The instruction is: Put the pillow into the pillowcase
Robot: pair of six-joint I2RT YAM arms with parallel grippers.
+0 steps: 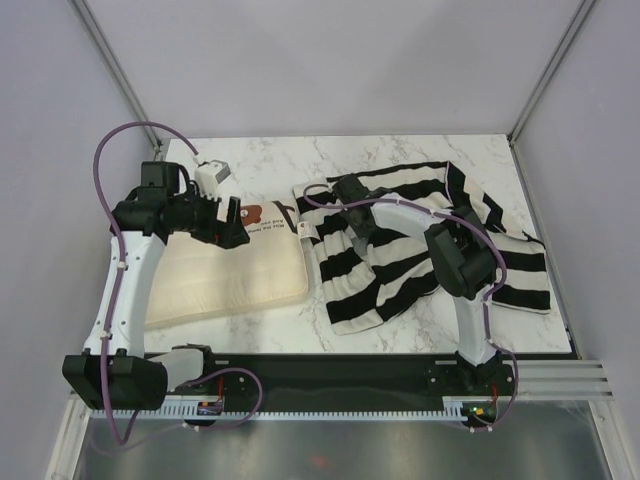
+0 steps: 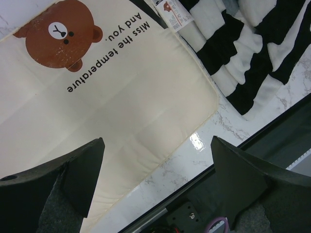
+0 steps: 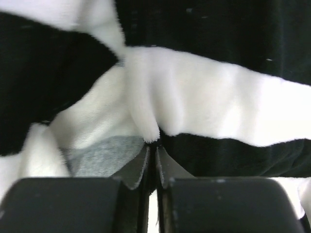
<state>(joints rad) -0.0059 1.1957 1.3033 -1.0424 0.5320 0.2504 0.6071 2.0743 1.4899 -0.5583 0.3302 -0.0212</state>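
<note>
A thin fold of the pillowcase (image 3: 204, 97) is pinched at the very tips of the right gripper (image 3: 151, 151), jaws nearly together. So little cloth could slip out on lifting, or both layers could be caught, keeping the mouth shut. The left gripper (image 2: 156, 145) is held wide, the pillow (image 2: 121, 97) just beneath it, untouched.

A white marbled worktop (image 1: 400, 160) carries a cream pillow (image 1: 230, 275) on its left, and a crumpled black-and-white striped pillowcase (image 1: 370, 285) just beside it on the right.
</note>
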